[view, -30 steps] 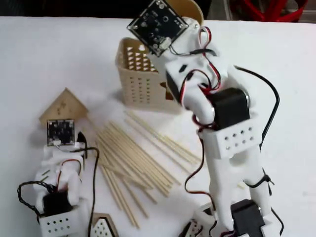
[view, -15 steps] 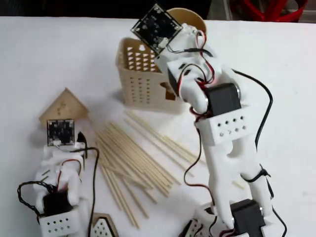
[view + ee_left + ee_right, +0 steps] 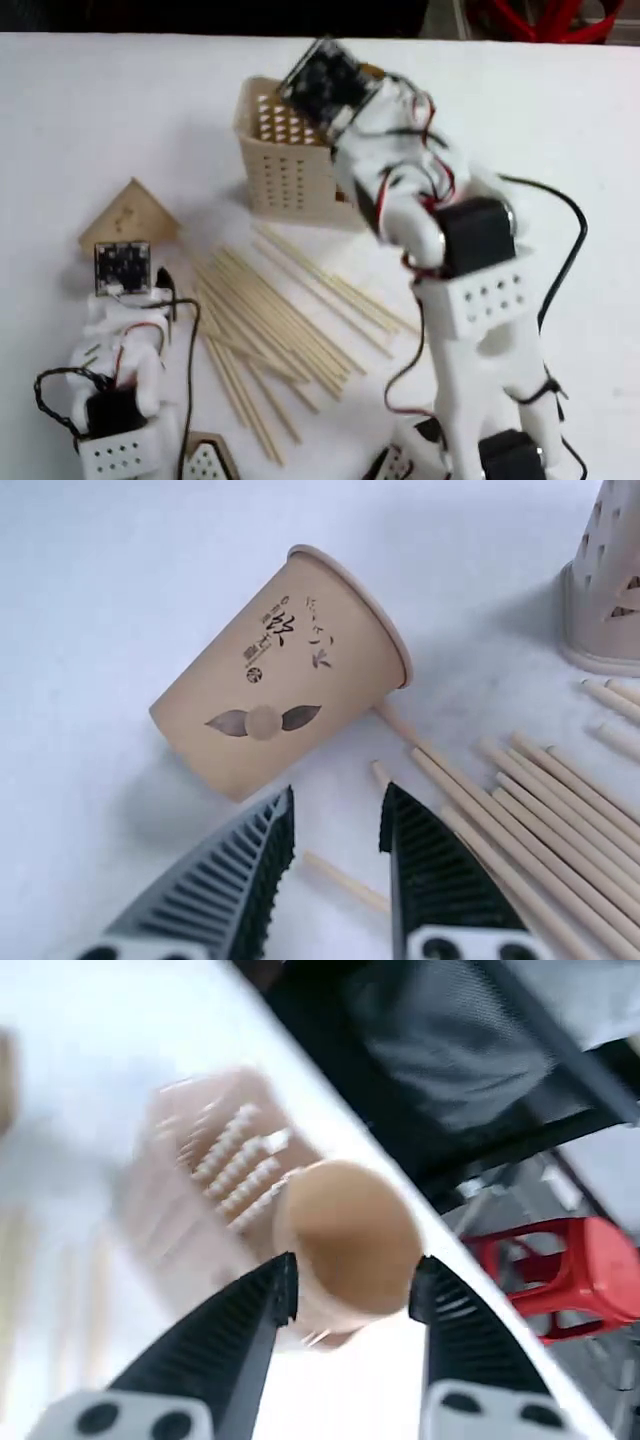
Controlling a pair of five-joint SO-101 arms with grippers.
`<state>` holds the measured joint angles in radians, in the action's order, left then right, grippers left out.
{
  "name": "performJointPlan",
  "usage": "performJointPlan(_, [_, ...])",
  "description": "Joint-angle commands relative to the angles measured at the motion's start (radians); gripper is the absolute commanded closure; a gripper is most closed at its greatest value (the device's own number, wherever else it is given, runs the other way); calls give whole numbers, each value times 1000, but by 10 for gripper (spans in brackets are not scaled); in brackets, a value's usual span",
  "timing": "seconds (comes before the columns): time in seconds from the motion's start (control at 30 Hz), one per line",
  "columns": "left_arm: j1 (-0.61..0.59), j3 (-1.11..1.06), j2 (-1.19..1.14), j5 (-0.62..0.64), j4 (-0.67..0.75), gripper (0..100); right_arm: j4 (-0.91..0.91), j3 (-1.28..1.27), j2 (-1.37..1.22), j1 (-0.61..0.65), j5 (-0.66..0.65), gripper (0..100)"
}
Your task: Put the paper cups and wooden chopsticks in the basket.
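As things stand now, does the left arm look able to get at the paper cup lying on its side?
Probably yes. The left gripper is open and points at the paper cup, with little in between; the chopsticks lie mostly to one side.

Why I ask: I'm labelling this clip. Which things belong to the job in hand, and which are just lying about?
Job in hand:
held paper cup
fallen paper cup
wooden chopsticks
basket

Lying about:
red stool, beyond the table
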<state>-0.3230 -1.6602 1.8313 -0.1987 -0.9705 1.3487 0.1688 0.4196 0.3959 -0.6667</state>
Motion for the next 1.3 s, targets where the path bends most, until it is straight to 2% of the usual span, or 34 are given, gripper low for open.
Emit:
performJointPlan(0.0, [-8,12,-7,-8,21,842,168,3,50,41,5,833])
performJointPlan(0.13, [-8,12,-7,-8,21,842,259,-32,61,54,6,925])
performJointPlan(0.23, [-8,12,-7,-8,21,842,289,-103,77,51,63,974])
performJointPlan(0.37, [-8,12,-7,-8,20,842,283,-256,176,53,115,980])
performJointPlan(0.63, [-8,14,-7,-9,11,842,27,-721,467,22,144,978])
performJointPlan(0.87, [-12,106,-7,-74,-94,842,-197,-1094,616,-67,144,978])
performJointPlan(1.0, [-13,229,-12,-78,-164,842,-344,-1250,656,-133,150,979])
performJointPlan(1.13, [-13,408,-27,-132,-242,842,-463,-1335,671,-202,290,978])
performJointPlan(1.27, [-15,575,-223,-187,-253,841,-555,-1389,670,-265,330,978])
